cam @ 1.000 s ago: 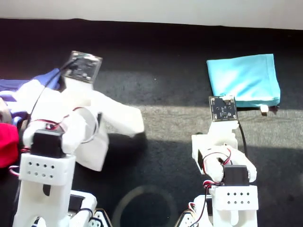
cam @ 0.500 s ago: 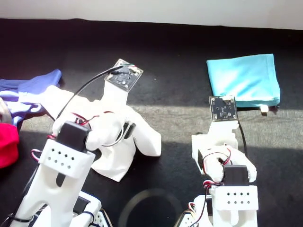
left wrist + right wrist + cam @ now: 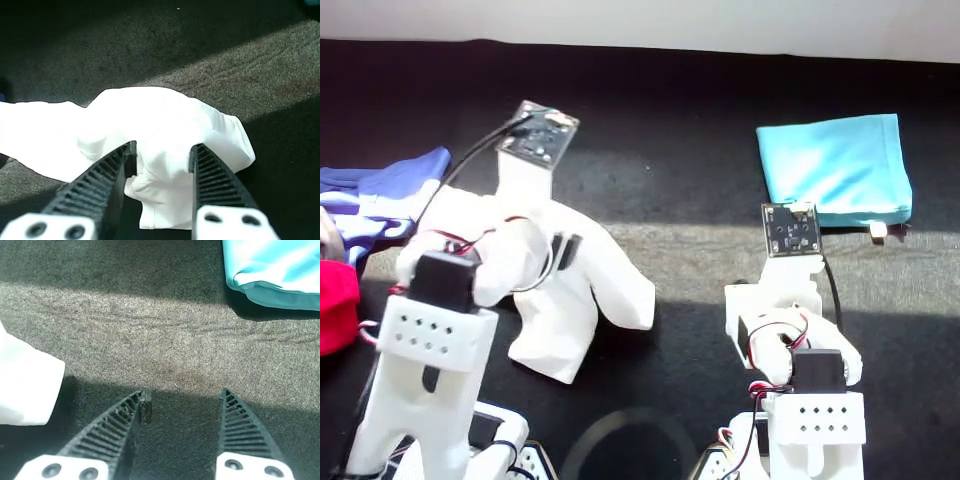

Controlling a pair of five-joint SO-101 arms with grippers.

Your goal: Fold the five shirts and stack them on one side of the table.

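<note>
Centrally on the dark table, a crumpled white shirt is seen in a loose heap, partly in a band of sunlight and partly covered by the left arm, which is bent over it. From the left wrist view, the left gripper is shown directly above this white shirt. Its two black ridged fingers are held apart, released rather than clenched, and white cloth is visible between and beneath their tips.

The right gripper is partly open and nothing is grasped in it. It is held over bare table, with a corner of the white shirt off to one side of it.

A light blue shirt is laid folded into a neat rectangle at the far right of the table, well apart from the white one; its edge is seen in the right wrist view.

At the left edge of the table, a dark blue shirt is left unfolded and rumpled, and a red shirt is bunched just beside it, nearer the arm bases.
</note>
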